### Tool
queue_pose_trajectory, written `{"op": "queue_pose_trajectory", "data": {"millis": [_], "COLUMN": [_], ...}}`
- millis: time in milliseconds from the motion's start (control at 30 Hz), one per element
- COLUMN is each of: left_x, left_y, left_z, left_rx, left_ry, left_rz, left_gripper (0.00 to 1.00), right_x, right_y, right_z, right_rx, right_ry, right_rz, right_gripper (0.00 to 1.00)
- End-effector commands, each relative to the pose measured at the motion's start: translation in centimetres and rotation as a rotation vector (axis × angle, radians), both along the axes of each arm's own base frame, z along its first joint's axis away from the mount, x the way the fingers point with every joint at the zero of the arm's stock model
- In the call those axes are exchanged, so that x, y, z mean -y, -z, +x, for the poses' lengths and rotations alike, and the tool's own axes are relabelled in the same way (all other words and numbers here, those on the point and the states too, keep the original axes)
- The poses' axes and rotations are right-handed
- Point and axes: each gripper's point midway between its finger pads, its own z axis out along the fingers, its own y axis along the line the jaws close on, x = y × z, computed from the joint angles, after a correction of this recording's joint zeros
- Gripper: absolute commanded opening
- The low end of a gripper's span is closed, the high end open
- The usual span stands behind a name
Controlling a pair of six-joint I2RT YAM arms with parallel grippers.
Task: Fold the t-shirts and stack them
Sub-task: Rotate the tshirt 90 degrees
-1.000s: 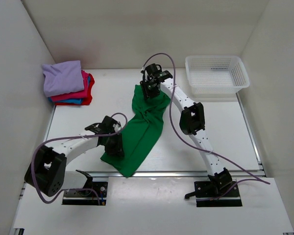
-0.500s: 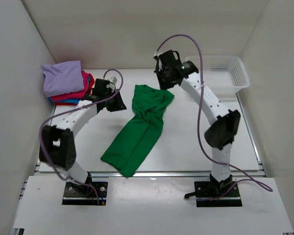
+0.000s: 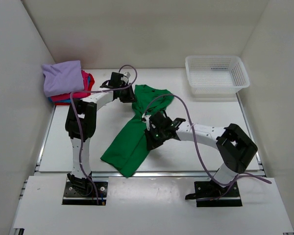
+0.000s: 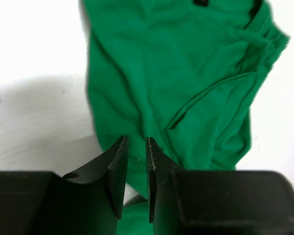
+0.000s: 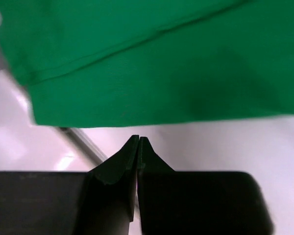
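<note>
Green shirt (image 3: 137,137) lies unfolded — left gripper (image 4: 136,143) narrowly parted, right gripper (image 5: 138,140) closed on nothing; next I must pinch its edges.

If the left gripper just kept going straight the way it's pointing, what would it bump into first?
The green t-shirt: the left gripper points straight onto it, with nothing in between. How high it sits above the cloth is hard to judge.

My left arm (image 3: 82,120) stretches far forward; my left gripper (image 3: 126,94) points right, jaws a narrow slit apart; my right arm (image 3: 208,133) folds low, elbow out right; my right gripper (image 3: 153,136) points left, jaws pressed together
</note>
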Motion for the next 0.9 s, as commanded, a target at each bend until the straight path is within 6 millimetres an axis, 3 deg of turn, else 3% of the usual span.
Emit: {"op": "queue_pose_trajectory", "data": {"millis": [0,233,400,433,467,500,633,733,867], "left_x": [2.1,4.9,6.5,7.5,7.6,7.2,4.6,1.4,-2.2], "left_y": [-4.9,-1.4,1.4,1.3,2.5,2.7,4.1,4.5,4.9], "left_z": [3.4,6.6,7.5,7.8,7.6,7.7,8.1,9.3,11.2], "left_rx": [0.146,0.069,-0.004,0.009,-0.018,-0.025,-0.031,-0.059,-0.073], "left_ry": [0.029,0.086,0.098,0.110,0.101,0.085,0.003,-0.091,-0.169], "left_rz": [-0.074,0.000,0.077,0.068,0.084,0.104,0.191,0.197,0.161], "left_gripper": [0.32,0.33,0.33,0.33,0.33,0.33,0.33,0.33,0.33], "right_x": [-5.9,-8.9,-8.6,-8.2,-7.4,-7.4,-3.1,-0.5,1.2], "right_y": [-3.4,-1.4,1.5,2.2,3.2,3.0,4.7,5.6,5.7], "right_z": [-0.3,-2.6,-4.5,-5.0,-5.4,-5.4,-5.7,-5.7,-5.2], "right_rx": [0.028,-0.040,-0.103,-0.121,-0.135,-0.129,-0.144,-0.135,-0.125], "right_ry": [-0.060,-0.166,-0.208,-0.219,-0.231,-0.236,-0.216,-0.214,-0.243], "right_rz": [0.300,0.350,0.293,0.271,0.230,0.224,0.087,0.019,0.006], "right_gripper": [0.00,0.00,0.00,0.00,0.00,0.01,0.00,0.00,0.00]}}
